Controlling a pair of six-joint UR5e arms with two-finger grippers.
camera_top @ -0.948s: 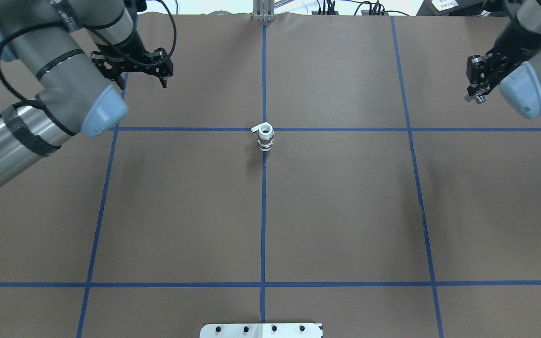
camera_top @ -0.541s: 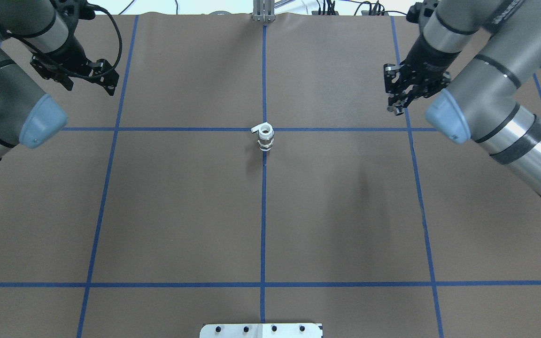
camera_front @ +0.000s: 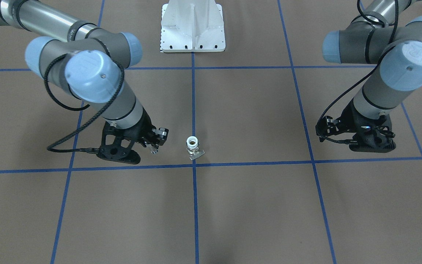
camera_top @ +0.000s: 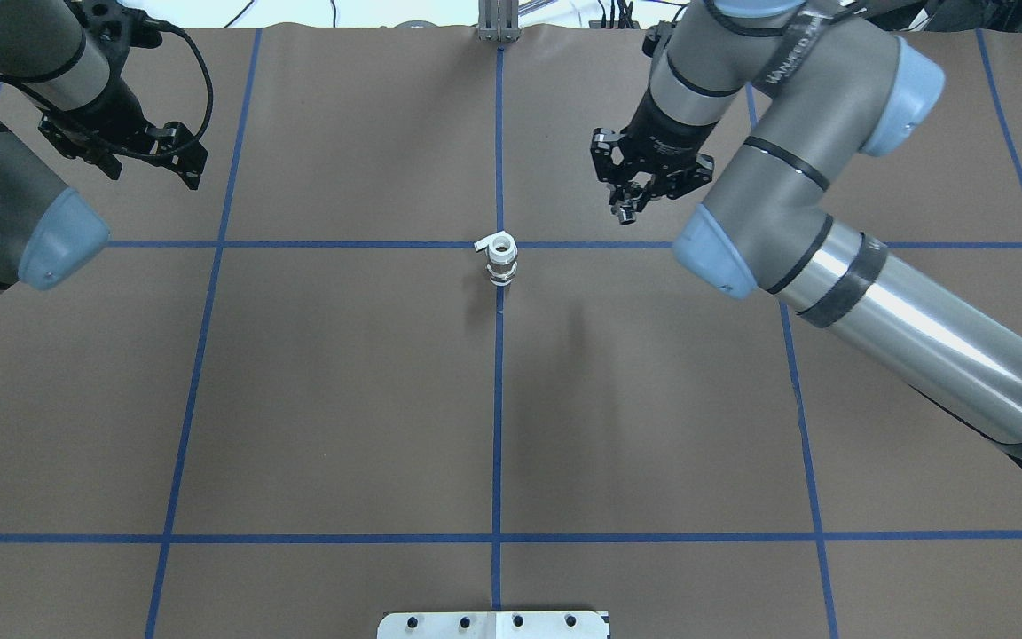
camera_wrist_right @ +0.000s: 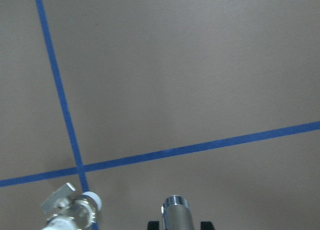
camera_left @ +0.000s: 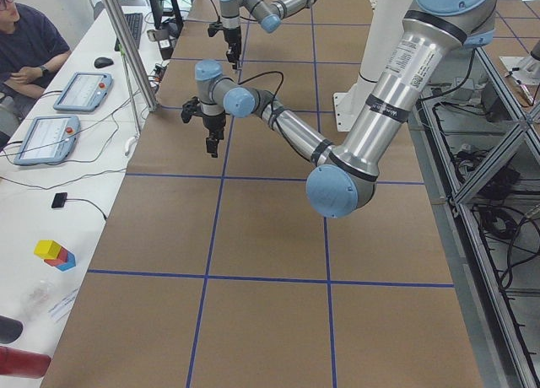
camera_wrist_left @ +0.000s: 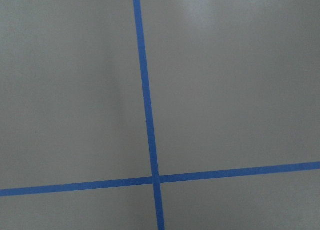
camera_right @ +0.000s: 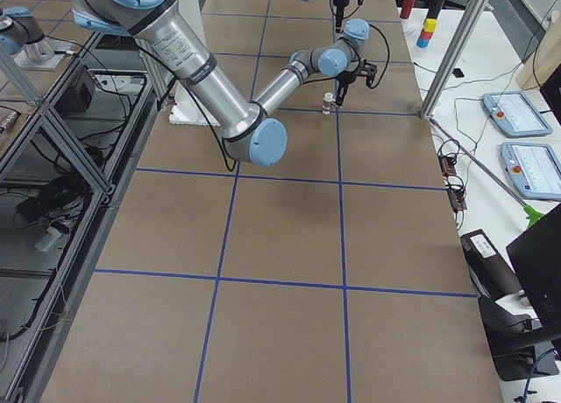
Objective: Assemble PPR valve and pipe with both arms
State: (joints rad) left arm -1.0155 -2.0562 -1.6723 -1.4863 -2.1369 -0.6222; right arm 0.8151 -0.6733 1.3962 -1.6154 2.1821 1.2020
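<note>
The PPR valve (camera_top: 500, 257) stands upright at the table's middle on a blue tape crossing, white with a metal band and a pale lever tab; it also shows in the front view (camera_front: 192, 146) and at the bottom left of the right wrist view (camera_wrist_right: 70, 212). My right gripper (camera_top: 626, 211) is shut on the chrome pipe (camera_wrist_right: 176, 215), which hangs below the fingers, to the right of the valve and a little beyond it (camera_front: 155, 148). My left gripper (camera_top: 156, 173) is open and empty, far to the left of the valve (camera_front: 355, 141). The left wrist view shows only paper and tape.
Brown paper with a blue tape grid (camera_top: 498, 399) covers the table. The white base pedestal (camera_front: 192, 27) stands at the robot's edge. A metal post (camera_top: 498, 22) stands at the far edge. An operator (camera_left: 25, 42) and tablets (camera_right: 517, 114) are beyond it.
My right arm has swung left across the table with the pipe, from the far right to close beside the valve. My left arm has drawn back to the left. The valve has not moved.
</note>
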